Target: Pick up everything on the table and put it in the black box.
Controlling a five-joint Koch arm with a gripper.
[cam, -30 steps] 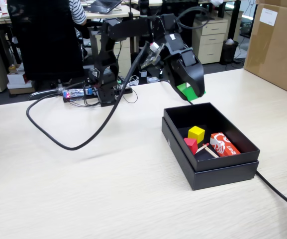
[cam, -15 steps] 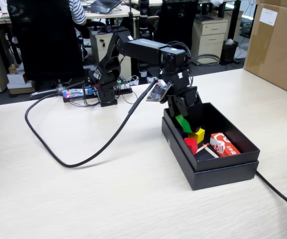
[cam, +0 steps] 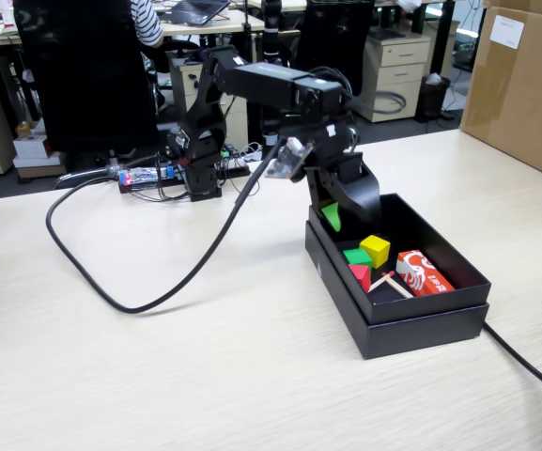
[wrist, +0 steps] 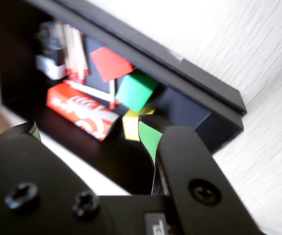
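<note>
Green cube (cam: 356,256) lies in the black box (cam: 440,315) beside red (cam: 360,274) and yellow (cam: 376,249): light, rigid, flat-sided, best pinched across opposite faces; gripper (wrist: 89,129) released, empty

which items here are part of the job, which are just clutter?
Job: green cube, yellow cube, red cube, red-and-white packet, wooden sticks, all inside the black box; open pincer above it.
Clutter: brown carton, black cable.

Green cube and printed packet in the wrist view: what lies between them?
In the wrist view, a thin wooden stick lies between the green cube and the red-and-white packet, inside the black box.
</note>
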